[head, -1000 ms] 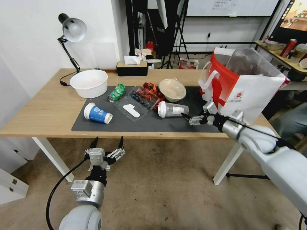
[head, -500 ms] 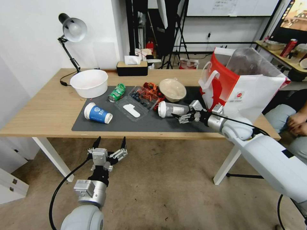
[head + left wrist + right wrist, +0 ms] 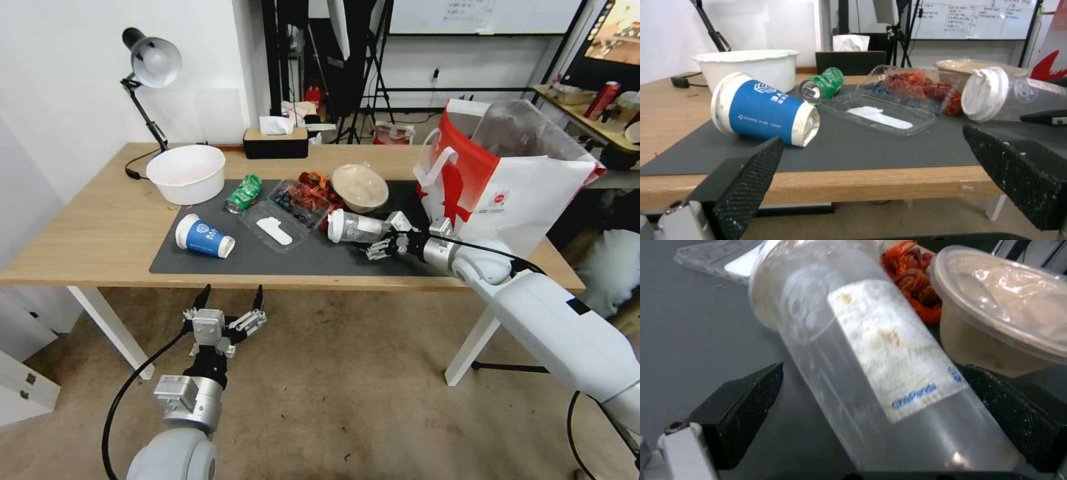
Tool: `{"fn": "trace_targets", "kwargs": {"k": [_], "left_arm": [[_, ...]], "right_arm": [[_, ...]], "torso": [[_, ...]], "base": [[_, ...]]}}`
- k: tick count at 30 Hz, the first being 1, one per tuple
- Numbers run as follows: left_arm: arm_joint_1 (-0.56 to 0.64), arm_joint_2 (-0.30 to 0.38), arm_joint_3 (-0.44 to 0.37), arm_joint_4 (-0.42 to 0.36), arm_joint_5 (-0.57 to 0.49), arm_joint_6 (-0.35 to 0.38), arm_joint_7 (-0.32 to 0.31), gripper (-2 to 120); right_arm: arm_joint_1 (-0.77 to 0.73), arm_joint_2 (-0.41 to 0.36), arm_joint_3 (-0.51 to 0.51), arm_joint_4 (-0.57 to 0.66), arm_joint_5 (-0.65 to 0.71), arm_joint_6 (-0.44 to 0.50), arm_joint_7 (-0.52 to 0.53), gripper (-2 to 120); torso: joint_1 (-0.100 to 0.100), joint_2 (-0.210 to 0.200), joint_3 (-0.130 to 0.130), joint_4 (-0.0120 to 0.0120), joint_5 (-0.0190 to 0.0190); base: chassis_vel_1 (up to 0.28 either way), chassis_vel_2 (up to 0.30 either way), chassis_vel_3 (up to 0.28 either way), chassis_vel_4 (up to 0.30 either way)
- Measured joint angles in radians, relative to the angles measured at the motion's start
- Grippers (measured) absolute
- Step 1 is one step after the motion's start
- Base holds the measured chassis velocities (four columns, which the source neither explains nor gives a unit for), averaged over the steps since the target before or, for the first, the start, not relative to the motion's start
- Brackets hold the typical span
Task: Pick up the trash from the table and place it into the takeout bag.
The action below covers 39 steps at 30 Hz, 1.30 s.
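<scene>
Clear plastic lidded cup lies on its side near the table's front edge, between our right gripper's spread, unclosed fingers. We judge grasping in hand; next, clench, then lift toward the takeout bag. Left gripper waits open below the front edge.

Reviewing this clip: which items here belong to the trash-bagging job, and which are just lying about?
Job items:
clear lidded cup, lying between the open right end effector's fingers
beige lidded bowl
blue paper cup
crushed green can
clear clamshell
red shells
takeout bag
table

Lying about:
white tub
desk lamp
tissue box
</scene>
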<state>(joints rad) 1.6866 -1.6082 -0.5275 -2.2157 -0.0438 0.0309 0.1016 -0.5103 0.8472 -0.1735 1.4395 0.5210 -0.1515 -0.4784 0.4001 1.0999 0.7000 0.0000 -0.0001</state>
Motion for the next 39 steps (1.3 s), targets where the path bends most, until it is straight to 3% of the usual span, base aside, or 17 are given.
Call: {"fn": "trace_targets", "kwargs": {"k": [10,13,25,33,39], "left_arm": [[0.002,0.0,0.001,-0.003,0.002,-0.004,0.0,100],[0.003,0.0,0.003,-0.004,0.003,-0.004,-0.001,100],[0.004,0.0,0.011,-0.005,0.007,-0.004,-0.006,100],[0.006,0.0,0.01,-0.006,0.007,-0.004,-0.008,100],[0.007,0.0,0.009,-0.006,0.007,-0.006,-0.009,100]], "right_arm": [[-0.024,-0.025,0.008,0.028,0.001,0.004,-0.003,100],[-0.032,-0.035,0.015,0.036,0.002,0.006,-0.003,95],[-0.057,-0.056,0.02,0.061,0.003,0.008,-0.003,53],[-0.08,-0.061,0.037,0.084,0.005,0.009,-0.007,53],[-0.129,-0.091,0.104,0.15,0.034,0.02,-0.012,53]], "torso": [[0.0,0.0,0.0,-0.0001,0.0],[0.0,0.0,0.0,-0.0001,0.0001],[0.0,0.0,0.0,0.0,0.0],[0.0,0.0,0.0,0.0002,0.0001],[0.0,0.0,0.0,-0.0001,0.0001]], "base": [[0.0,0.0,0.0,0.0],[0.0,0.0,0.0,0.0],[0.0,0.0,0.0,0.0],[0.0,0.0,0.0,0.0],[0.0,0.0,0.0,0.0]]}}
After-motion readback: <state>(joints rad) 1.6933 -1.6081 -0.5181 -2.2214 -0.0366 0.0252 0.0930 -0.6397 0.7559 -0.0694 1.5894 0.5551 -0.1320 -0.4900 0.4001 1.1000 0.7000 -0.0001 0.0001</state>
